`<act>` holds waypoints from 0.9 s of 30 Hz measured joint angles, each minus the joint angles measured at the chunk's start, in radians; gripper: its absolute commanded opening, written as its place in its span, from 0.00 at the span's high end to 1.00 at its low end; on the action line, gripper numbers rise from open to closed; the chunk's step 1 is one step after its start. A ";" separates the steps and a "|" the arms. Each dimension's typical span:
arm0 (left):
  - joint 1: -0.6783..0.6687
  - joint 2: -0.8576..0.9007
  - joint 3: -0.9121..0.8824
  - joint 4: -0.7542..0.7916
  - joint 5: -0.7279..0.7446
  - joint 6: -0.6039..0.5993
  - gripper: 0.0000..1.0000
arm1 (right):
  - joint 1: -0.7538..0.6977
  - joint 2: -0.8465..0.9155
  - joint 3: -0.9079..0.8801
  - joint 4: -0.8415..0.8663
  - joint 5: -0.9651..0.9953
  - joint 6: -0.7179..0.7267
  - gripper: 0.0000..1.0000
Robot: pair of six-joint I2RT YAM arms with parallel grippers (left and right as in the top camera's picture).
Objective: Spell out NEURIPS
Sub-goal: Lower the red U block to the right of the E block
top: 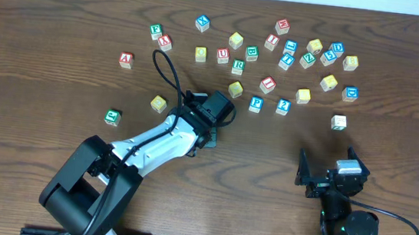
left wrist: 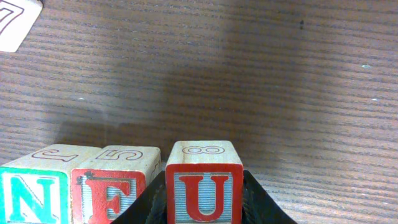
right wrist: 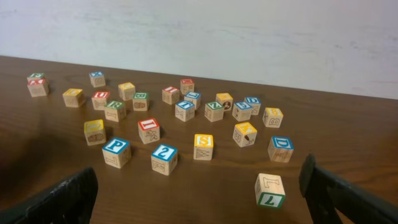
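Cubes show green N (left wrist: 34,199), red E (left wrist: 109,198), red U (left wrist: 204,193) — blue P (right wrist: 115,150) elsewhere.

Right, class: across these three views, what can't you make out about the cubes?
1. Left wrist: N cube is cut by the left edge, E cube and U cube by the bottom edge.
2. Overhead: those three cubes are hidden under the left arm.
3. Right wrist: the far-left cube is too small to read.

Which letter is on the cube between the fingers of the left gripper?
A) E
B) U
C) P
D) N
B: in the left wrist view the red U cube sits between the two dark fingers of the left gripper, with the E cube and the N cube in a row beside it.
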 measured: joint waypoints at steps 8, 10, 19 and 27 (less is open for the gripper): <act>0.002 0.000 0.000 0.000 0.003 0.003 0.83 | 0.000 0.000 0.000 0.000 0.000 0.000 0.01; 0.002 0.000 0.000 0.000 0.003 0.003 0.83 | 0.000 0.000 0.000 0.000 0.000 0.000 0.01; 0.002 0.000 0.000 0.001 0.003 0.003 0.72 | 0.000 0.000 0.000 0.000 0.000 0.000 0.01; 0.002 0.000 -0.008 0.005 0.011 0.011 0.66 | 0.000 0.000 0.000 0.000 0.000 0.000 0.01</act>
